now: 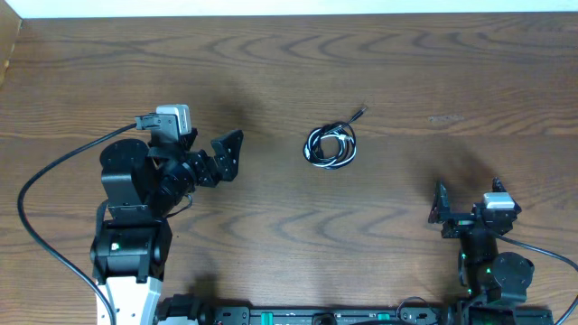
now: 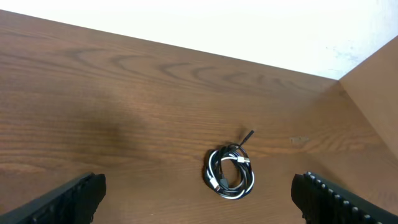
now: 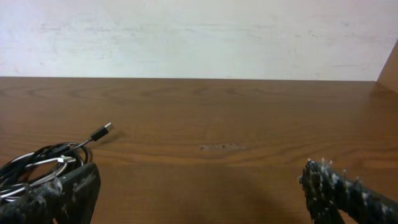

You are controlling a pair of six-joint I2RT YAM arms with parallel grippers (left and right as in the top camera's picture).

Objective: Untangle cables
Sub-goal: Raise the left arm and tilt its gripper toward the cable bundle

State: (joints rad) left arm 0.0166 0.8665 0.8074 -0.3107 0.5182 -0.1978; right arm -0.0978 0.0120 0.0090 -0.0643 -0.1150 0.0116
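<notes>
The black and white cables (image 1: 330,145) lie coiled together in one small bundle on the wooden table, right of centre, with a black plug end sticking out toward the far side. My left gripper (image 1: 221,156) is open and empty, to the left of the bundle with a gap between. In the left wrist view the bundle (image 2: 230,172) lies ahead, between the open fingers (image 2: 200,198). My right gripper (image 1: 444,209) is open and empty near the front right. In the right wrist view the coil (image 3: 43,168) shows at the left, behind the left finger; the jaws (image 3: 202,193) hold nothing.
The wooden table (image 1: 289,72) runs to a white wall at the back. A raised wooden side panel (image 2: 373,93) stands at the right in the left wrist view. The left arm's thick black wire (image 1: 41,181) loops at the front left.
</notes>
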